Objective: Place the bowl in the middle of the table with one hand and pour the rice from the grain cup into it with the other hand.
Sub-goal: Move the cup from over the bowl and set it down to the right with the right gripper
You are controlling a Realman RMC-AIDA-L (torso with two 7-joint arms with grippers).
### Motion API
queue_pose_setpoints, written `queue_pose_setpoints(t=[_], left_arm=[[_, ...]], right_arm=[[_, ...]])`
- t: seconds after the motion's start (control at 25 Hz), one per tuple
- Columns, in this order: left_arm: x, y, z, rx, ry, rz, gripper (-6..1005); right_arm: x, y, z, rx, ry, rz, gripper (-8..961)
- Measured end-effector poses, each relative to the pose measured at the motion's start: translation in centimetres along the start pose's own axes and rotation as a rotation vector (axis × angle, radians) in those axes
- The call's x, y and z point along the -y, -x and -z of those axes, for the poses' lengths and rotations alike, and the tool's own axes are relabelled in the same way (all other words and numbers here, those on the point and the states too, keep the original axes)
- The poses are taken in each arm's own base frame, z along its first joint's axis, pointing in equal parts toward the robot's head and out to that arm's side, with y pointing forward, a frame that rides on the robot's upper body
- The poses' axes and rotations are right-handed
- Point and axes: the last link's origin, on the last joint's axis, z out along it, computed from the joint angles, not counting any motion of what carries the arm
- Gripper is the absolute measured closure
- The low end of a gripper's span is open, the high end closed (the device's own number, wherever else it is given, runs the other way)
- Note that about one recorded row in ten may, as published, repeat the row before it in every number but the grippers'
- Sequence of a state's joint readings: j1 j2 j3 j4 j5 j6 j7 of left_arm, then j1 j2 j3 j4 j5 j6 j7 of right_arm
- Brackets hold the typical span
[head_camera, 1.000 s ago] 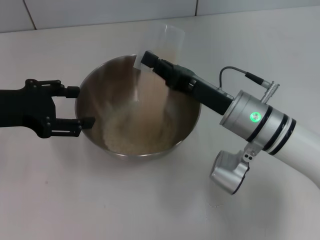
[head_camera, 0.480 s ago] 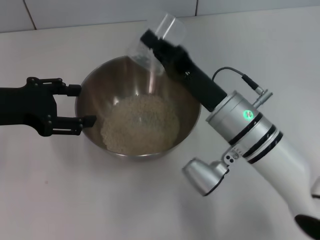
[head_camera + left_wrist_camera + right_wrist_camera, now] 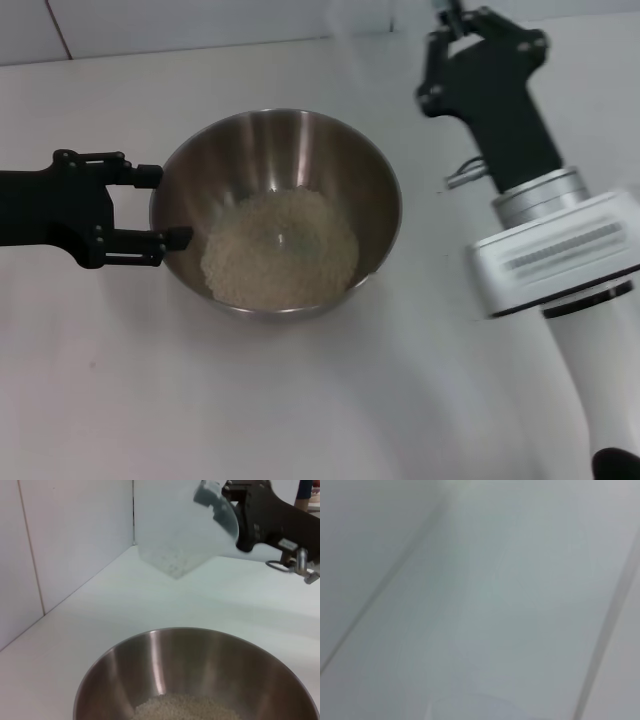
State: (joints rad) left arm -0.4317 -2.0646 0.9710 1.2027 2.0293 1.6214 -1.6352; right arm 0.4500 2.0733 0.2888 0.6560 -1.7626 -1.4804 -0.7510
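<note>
Here the white tabletop (image 3: 300, 400) carries the stainless-steel bowl (image 3: 276, 140) near its middle, and the rice (image 3: 280, 248) lies as a pale heap in the bowl's bottom. My left end effector (image 3: 155, 208) sits at the bowl's left side, one finger by the rim, the other lower against the outer wall; the fingers stand spread, and whether they touch the steel I cannot tell. My right end effector (image 3: 235, 507) is up and behind the bowl's far right rim, gripping the clear grain cup (image 3: 187, 535), which looks empty of grains. In the head view the cup (image 3: 365, 20) is only a faint shape at the top edge. In the left wrist view it hangs tilted above the tabletop beyond the bowl, its long axis slanting, closed end lower and turned away from my right end effector. I judge the pour done; what is left turns on this: the free tabletop lies below and to the right of the cup, nearest my right arm, so setting it down means righting that axis first.
</note>
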Motion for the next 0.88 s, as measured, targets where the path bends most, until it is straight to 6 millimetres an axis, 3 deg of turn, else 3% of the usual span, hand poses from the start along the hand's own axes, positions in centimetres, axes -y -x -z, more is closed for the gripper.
queue_pose_setpoints(t=[0.16, 0.28, 0.32, 0.56, 0.88], left_arm=[[0.1, -0.1, -0.1, 0.0, -0.005, -0.003, 202], [0.2, -0.2, -0.1, -0.001, -0.008, -0.006, 202], [0.2, -0.2, -0.1, -0.001, -0.008, -0.007, 202], [0.2, -0.1, -0.2, -0.001, -0.007, -0.006, 202], [0.1, 0.0, -0.5, 0.003, -0.004, -0.002, 203]], right_arm=[[3.0, -2.5, 0.4, -0.061, -0.085, -0.182, 938], [4.7, -5.0, 0.5, -0.153, -0.105, -0.271, 938], [5.4, -6.7, 0.4, -0.224, -0.089, -0.307, 937], [4.9, -9.4, -0.3, -0.39, 0.012, -0.336, 937], [2.6, -10.6, -0.3, -0.511, 0.165, -0.324, 935]])
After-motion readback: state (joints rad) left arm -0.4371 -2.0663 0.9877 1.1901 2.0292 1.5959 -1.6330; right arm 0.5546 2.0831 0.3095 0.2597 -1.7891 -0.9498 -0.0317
